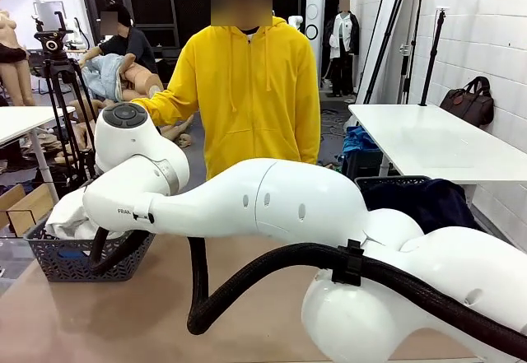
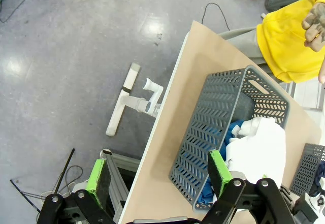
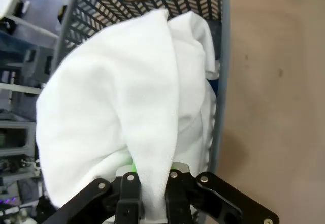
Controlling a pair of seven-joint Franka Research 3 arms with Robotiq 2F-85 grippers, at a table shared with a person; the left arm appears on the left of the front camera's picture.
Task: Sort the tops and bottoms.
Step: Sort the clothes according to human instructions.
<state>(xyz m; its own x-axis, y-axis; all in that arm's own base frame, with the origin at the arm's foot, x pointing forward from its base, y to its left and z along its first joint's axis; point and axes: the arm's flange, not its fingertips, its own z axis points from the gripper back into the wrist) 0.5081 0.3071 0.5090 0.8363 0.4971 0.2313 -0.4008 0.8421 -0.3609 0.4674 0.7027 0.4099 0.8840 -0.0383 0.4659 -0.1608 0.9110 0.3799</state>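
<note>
My right gripper (image 3: 152,191) is shut on a fold of the white garment (image 3: 122,102), which hangs in a bunch over the grey basket (image 3: 223,56). In the front view the right arm reaches across to that basket (image 1: 58,260) at the table's left, with the white garment (image 1: 70,215) bulging above its rim. The left wrist view looks down on the same basket (image 2: 203,132), where the white garment (image 2: 261,145) lies over a bright blue one (image 2: 232,131). My left gripper (image 2: 158,178) hangs open beside the basket, past the table's edge. A dark navy garment (image 1: 432,202) fills a second basket (image 1: 395,182) at the right.
A person in a yellow hoodie (image 1: 255,91) stands at the far side of the table, one hand (image 2: 315,23) raised. The wooden table (image 1: 123,322) has bare room in front of the grey basket. A white side table (image 1: 428,141) stands at the back right.
</note>
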